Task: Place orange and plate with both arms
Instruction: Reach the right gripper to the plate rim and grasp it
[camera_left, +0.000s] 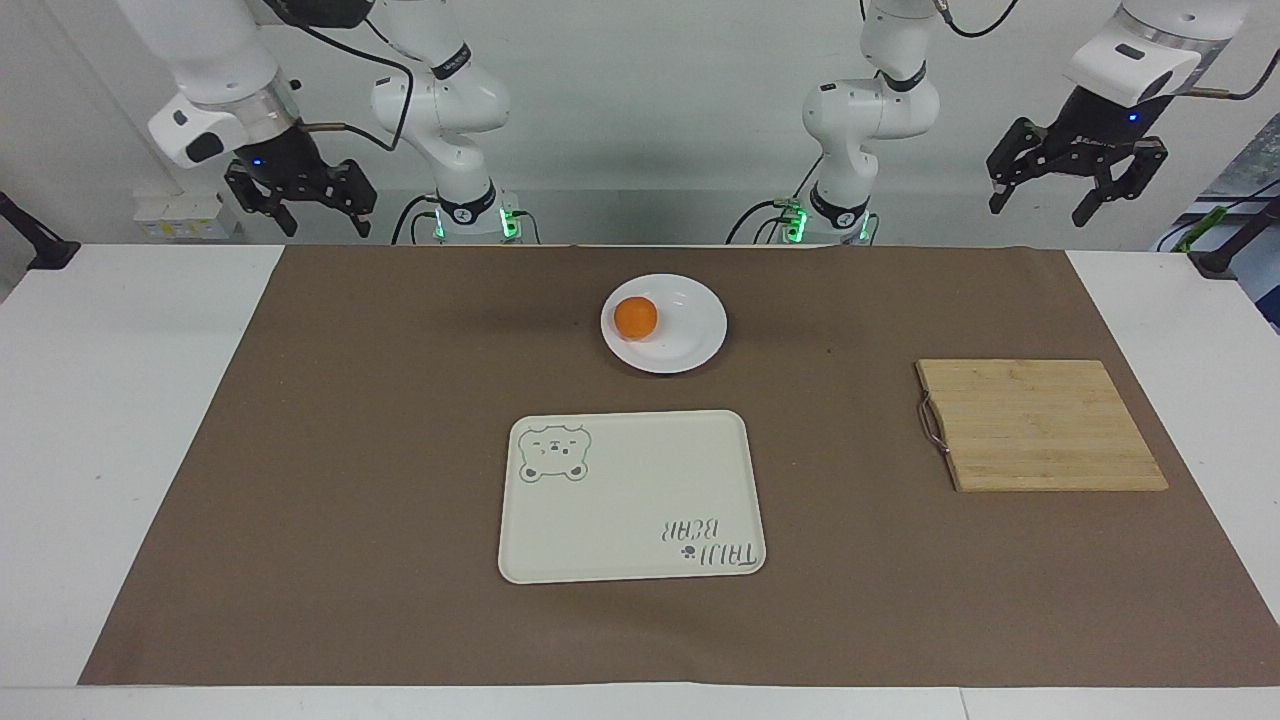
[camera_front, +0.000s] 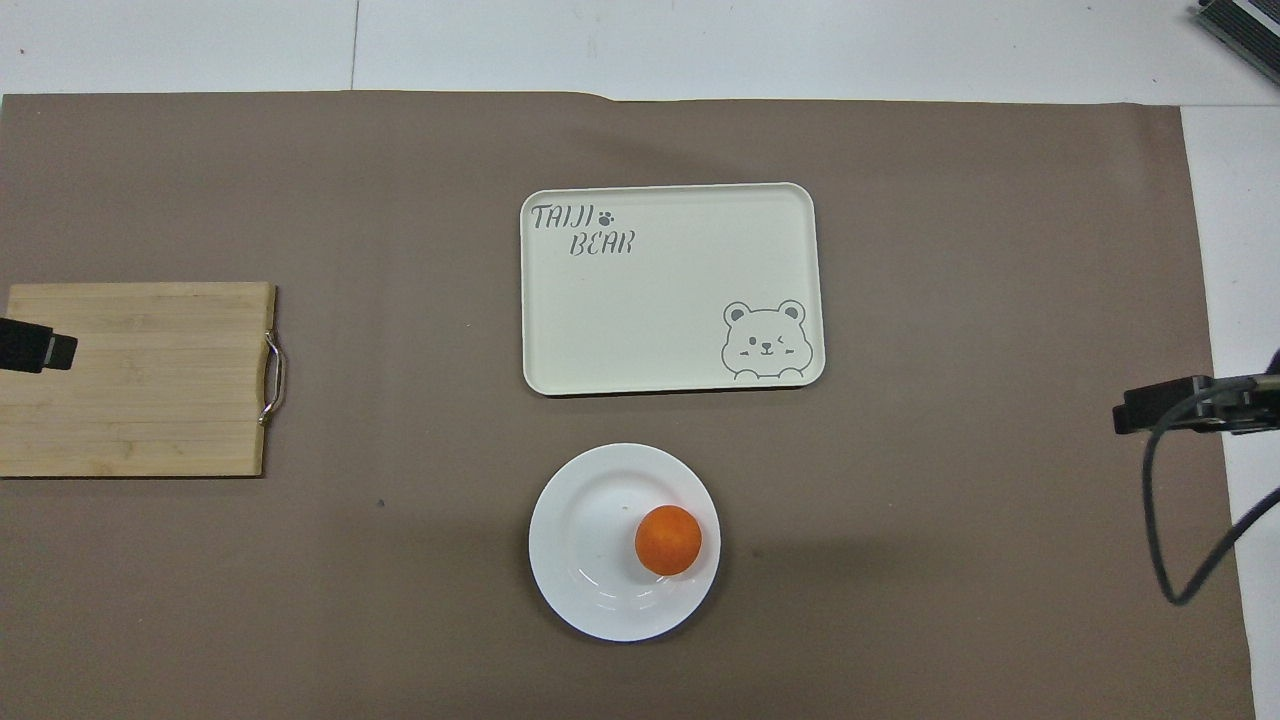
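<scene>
Orange (camera_left: 636, 319) round, bright; sits in white glossy plate (camera_left: 690, 340), toward right arm's side; plate flat on mat

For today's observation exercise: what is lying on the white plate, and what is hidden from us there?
Only the orange lies on the plate, off-centre toward the right arm's end. The rest of the dish is bare. The patch of plate under the orange is covered and cannot be seen.

Plate (camera_left: 690, 335) showing glossy white glaze; cutting board (camera_left: 1040, 425) looking like matt wood, metal handle (camera_left: 930, 422); mat (camera_left: 350, 450) appearing matt brown paper.
</scene>
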